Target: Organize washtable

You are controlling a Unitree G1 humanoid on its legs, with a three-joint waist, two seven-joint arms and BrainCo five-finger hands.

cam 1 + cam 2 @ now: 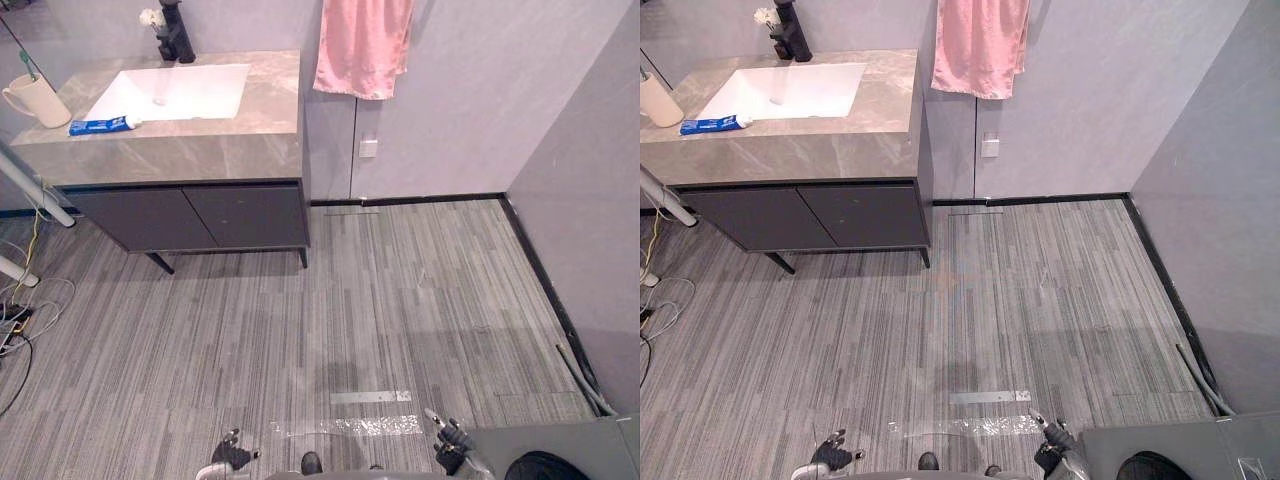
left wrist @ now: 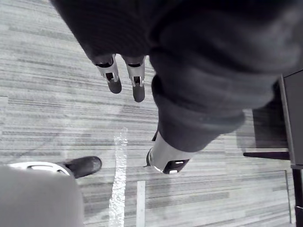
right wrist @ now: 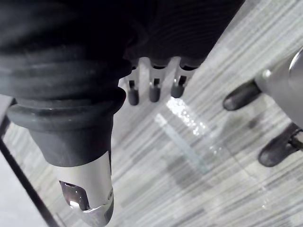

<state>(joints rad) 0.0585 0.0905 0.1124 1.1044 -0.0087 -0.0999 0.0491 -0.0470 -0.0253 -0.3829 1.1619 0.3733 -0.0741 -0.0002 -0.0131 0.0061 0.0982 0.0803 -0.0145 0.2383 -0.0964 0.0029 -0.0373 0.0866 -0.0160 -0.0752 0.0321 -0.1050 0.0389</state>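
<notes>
Several small things sit on the washtable (image 1: 200, 150), a grey marbled counter in the far left corner of the room, well away from the robot. Set into the counter is a white rectangular sink (image 1: 175, 92). A black faucet (image 1: 175, 35) stands behind the sink against the wall, with a small sprig of white flowers (image 1: 150, 17) just beside it. On the counter's left edge stands a cream cup (image 1: 38, 100) with a handle, and a green toothbrush (image 1: 27, 68) stands tilted inside it. A blue and white toothpaste tube (image 1: 100, 125) lies flat just beside the sink's front left corner, near the cup but not touching it. Below the counter are dark cabinet doors (image 1: 190, 215), both closed. To the right of the washtable, a pink towel (image 1: 362, 45) hangs on the grey wall, and a white wall socket (image 1: 369, 148) sits below it. Grey striped carpet (image 1: 400, 300) stretches between the washtable and the robot, with a shiny strip of clear tape (image 1: 350, 426) stuck to it near the robot. Both hands hang low over that carpet, close to the robot's body. The left hand (image 1: 233, 456) has its fingers (image 2: 113, 78) straight and relaxed, thumb apart, holding nothing and touching nothing. The right hand (image 1: 452, 440) is the same: fingers (image 3: 154, 87) extended and loose, thumb spread away, empty, over the floor near the tape.
</notes>
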